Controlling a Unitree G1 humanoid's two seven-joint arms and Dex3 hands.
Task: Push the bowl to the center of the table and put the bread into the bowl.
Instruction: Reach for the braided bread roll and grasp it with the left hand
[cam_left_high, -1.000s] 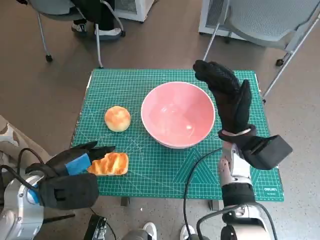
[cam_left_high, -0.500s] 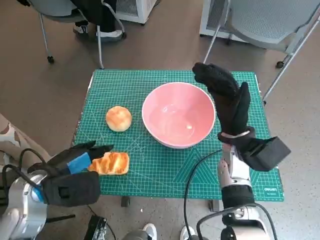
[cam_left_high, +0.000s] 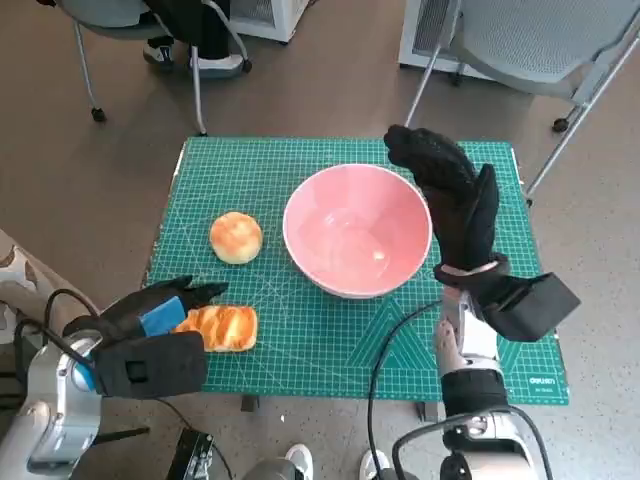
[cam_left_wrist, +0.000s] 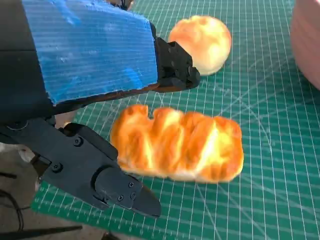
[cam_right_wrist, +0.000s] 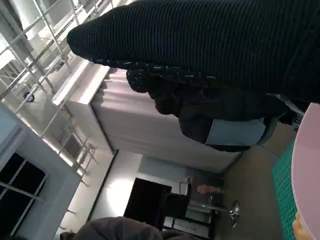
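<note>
A pink bowl (cam_left_high: 356, 228) stands near the middle of the green cutting mat (cam_left_high: 300, 160), empty. My right hand (cam_left_high: 452, 200) is held up in the air just right of the bowl, fingers spread, holding nothing. A long braided bread (cam_left_high: 220, 327) (cam_left_wrist: 180, 144) lies near the mat's front left edge. My left hand (cam_left_high: 155, 325) (cam_left_wrist: 90, 95) sits just left of it, fingers apart around its left end, with nothing gripped. A round bun (cam_left_high: 236, 237) (cam_left_wrist: 202, 42) lies farther back, left of the bowl. In the right wrist view only a sliver of the bowl's rim (cam_right_wrist: 306, 170) shows.
Chairs stand beyond the table's far edge: one at the back left (cam_left_high: 130, 30), one at the back right (cam_left_high: 540, 50). A black cable (cam_left_high: 385, 350) runs over the mat's front edge near my right forearm. A person (cam_right_wrist: 220, 115) shows in the right wrist view.
My left hand has edged forward and to the right, closer around the braided bread's left end. The bowl, the bun and my right hand have stayed put.
</note>
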